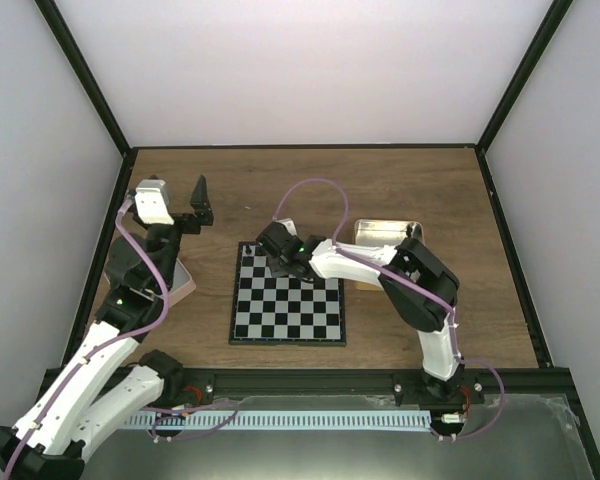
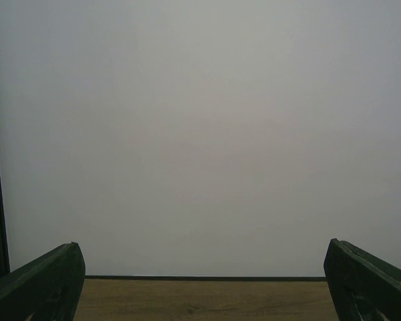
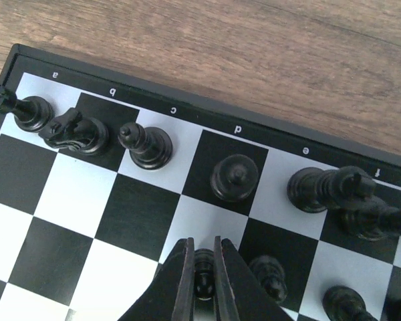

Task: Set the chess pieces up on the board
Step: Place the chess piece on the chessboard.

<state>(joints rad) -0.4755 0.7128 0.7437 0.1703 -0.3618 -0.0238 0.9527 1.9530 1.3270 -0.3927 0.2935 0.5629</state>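
Observation:
The board lies flat in the middle of the table. My right gripper reaches over its far edge. In the right wrist view this gripper is shut on a small black pawn, held just above a pale square of the board in the second row. Several black chess pieces stand along the lettered edge row, among them a knight, a bishop and a round-topped piece. Three pawns stand to the right of the held one. My left gripper hangs open and empty off the board's left, facing the back wall, its fingers wide apart.
A metal tin sits behind the right arm, right of the board. A pink tray lies by the left arm. Black frame posts and pale walls enclose the wooden table.

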